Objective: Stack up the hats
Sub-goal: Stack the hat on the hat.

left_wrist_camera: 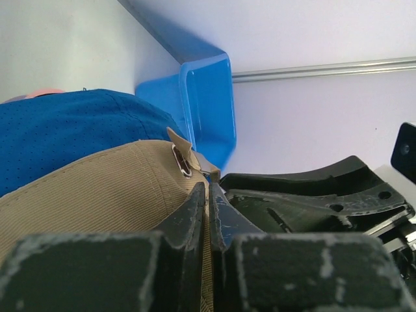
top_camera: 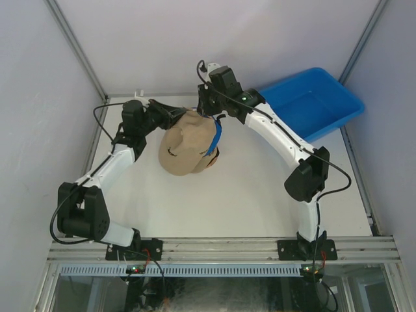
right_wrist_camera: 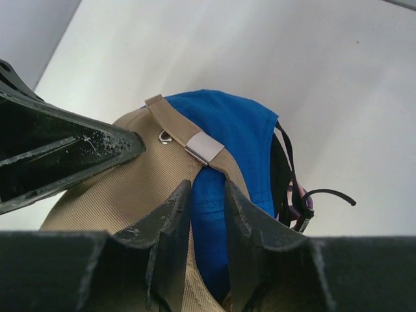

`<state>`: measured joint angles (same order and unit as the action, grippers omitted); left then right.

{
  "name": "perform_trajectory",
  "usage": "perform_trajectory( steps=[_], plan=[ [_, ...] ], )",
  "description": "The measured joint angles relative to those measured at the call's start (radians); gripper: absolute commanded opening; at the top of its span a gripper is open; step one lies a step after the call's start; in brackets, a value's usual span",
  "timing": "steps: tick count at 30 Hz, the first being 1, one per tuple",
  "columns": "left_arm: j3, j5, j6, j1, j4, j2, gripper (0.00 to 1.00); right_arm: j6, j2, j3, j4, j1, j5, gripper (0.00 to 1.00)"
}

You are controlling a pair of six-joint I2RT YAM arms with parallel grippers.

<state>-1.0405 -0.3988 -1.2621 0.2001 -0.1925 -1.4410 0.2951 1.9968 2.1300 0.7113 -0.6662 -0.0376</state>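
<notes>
- Gently tug the tan cap's (top_camera: pixel 184 148) rear edge down with the left gripper (left_wrist_camera: pixel 208 195), which is clamped shut on that fabric beside the strap (right_wrist_camera: pixel 174 122).
- Keep the right gripper (right_wrist_camera: pixel 208 193) off the strap: parted narrowly, nothing visibly gripped, tips just under it over the blue cap (right_wrist_camera: pixel 242 129).
- Seat the crown squarely on the blue cap, brims lined up.
- Sits topmost on the stack, mid table (top_camera: pixel 260 195), toward the back; ribbed tan cloth, creased crown, small dark mark.
</notes>
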Motion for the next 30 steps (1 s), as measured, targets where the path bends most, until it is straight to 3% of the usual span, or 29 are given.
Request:
perform_trajectory(
  steps=[17, 30],
  plan=[
    [-0.014, -0.032, 0.001, 0.000, -0.007, -0.027, 0.08, -0.121, 0.020, 0.011, 0.012, -0.033, 0.158, 0.29],
    [-0.037, -0.051, 0.001, -0.002, -0.008, -0.049, 0.08, -0.141, 0.050, 0.042, 0.011, -0.035, 0.163, 0.30]
  ],
)
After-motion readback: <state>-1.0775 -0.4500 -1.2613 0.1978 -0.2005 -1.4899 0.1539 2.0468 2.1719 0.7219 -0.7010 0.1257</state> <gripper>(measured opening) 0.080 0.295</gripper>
